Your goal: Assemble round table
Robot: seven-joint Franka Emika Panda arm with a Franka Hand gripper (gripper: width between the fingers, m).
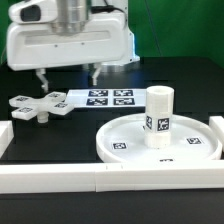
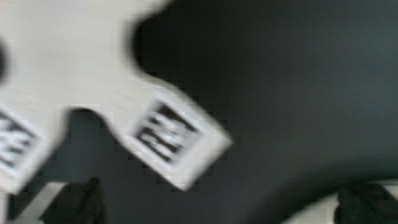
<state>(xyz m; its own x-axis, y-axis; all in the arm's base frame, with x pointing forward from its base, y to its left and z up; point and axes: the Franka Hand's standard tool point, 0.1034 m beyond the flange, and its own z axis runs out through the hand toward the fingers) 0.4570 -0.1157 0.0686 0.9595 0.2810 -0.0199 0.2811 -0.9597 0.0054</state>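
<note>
1. Hovering over the cross-shaped piece (image 1: 38, 105), gripper (image 1: 68, 75) is spread wide w/ nothing held.
2. Post (image 1: 158, 118) stands upright approx mid round disc (image 1: 135, 130), at exterior view's right.
3. Marker board (image 1: 105, 97) sits just beside the cross.
4. Bare black table (image 1: 60, 135) in front; border rail (image 1: 60, 180) edges it.

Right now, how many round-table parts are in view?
3. The round disc lies at the exterior view's right, the cylinder post stands upright on it, and the cross-shaped piece lies at the left by the marker board. None looks hidden.
</note>
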